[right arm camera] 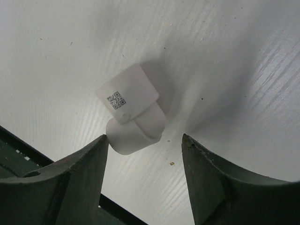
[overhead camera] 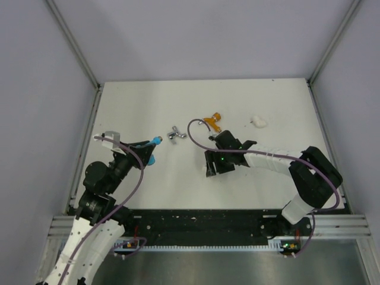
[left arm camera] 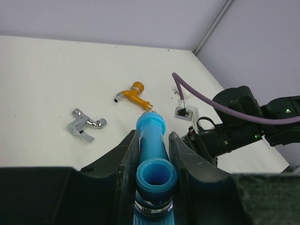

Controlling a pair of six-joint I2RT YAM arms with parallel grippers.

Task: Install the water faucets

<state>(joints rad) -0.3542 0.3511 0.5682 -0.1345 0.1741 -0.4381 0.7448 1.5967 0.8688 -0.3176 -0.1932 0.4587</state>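
My left gripper (overhead camera: 148,152) is shut on the bright blue faucet (overhead camera: 157,141) and holds it high above the table at the left. In the left wrist view the blue faucet (left arm camera: 153,174) sits clamped between the fingers (left arm camera: 123,159). The silver faucet (overhead camera: 175,133) and the orange faucet (overhead camera: 212,122) lie on the table farther back; both also show in the left wrist view, silver (left arm camera: 84,125) and orange (left arm camera: 133,96). My right gripper (right arm camera: 145,145) is open, low over a white elbow fitting (right arm camera: 133,119); its left fingertip (right arm camera: 101,145) touches the fitting.
Another white fitting (overhead camera: 259,121) lies at the back right. The right arm (left arm camera: 243,122) with its purple cable (overhead camera: 196,133) sits close to the right of the blue faucet. Grey walls and metal rails (overhead camera: 86,148) bound the white table.
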